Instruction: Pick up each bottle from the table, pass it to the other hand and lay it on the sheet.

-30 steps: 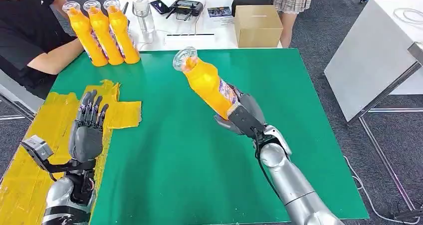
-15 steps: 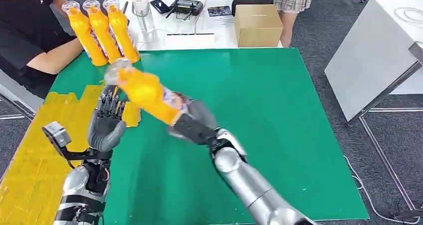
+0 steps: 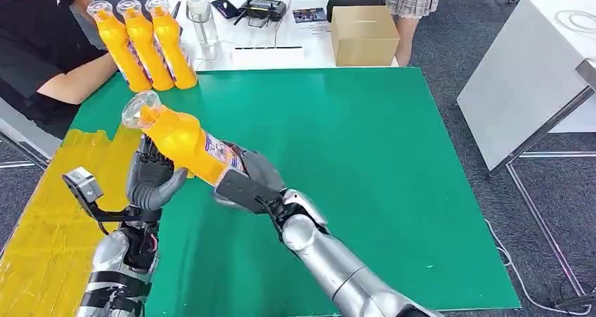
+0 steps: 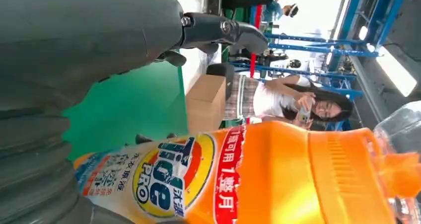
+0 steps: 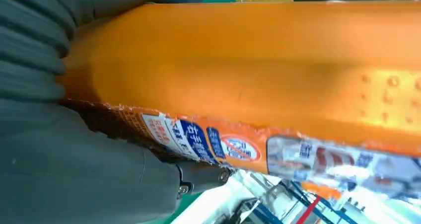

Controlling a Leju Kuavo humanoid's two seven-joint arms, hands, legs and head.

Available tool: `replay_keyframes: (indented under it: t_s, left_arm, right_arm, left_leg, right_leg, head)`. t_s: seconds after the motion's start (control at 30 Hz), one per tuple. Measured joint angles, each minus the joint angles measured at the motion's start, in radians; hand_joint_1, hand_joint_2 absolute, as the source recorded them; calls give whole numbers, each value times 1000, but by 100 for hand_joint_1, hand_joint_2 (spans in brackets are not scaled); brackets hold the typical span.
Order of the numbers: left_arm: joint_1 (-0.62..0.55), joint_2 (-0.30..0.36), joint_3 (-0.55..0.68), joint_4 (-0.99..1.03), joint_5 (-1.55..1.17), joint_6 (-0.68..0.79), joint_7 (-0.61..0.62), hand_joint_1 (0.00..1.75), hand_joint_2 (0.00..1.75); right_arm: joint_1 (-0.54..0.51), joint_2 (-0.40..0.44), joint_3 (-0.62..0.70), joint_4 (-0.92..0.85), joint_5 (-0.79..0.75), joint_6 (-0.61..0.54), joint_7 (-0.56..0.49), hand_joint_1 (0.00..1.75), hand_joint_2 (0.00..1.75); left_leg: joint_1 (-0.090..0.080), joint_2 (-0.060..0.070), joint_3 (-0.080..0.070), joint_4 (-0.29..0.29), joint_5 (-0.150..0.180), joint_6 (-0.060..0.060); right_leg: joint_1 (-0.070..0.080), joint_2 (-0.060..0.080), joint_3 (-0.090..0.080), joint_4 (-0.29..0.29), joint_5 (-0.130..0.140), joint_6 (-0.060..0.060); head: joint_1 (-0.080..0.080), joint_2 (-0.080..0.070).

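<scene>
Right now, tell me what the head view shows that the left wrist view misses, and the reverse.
Head view alone: the yellow sheet, three orange bottles standing at the green table's far edge, and the right hand gripping the held bottle's base while the left hand reaches under it. Left wrist view alone: the bottle's label print up close and blue racks behind. Both share the held bottle, the table and the cardboard box.
</scene>
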Motion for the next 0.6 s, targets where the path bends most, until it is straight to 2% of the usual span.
replay_keyframes:
  t_s: [0.6]
  left_arm:
    - [1, 0, -56, 0, 40, -50, 34, 0, 175]
  right_arm:
    - [-11, 15, 29, 75, 5, -8, 0, 175, 175]
  left_leg:
    - [0, 0, 0, 0, 0, 0]
  right_leg:
    - [0, 0, 0, 0, 0, 0]
  head:
    - [0, 0]
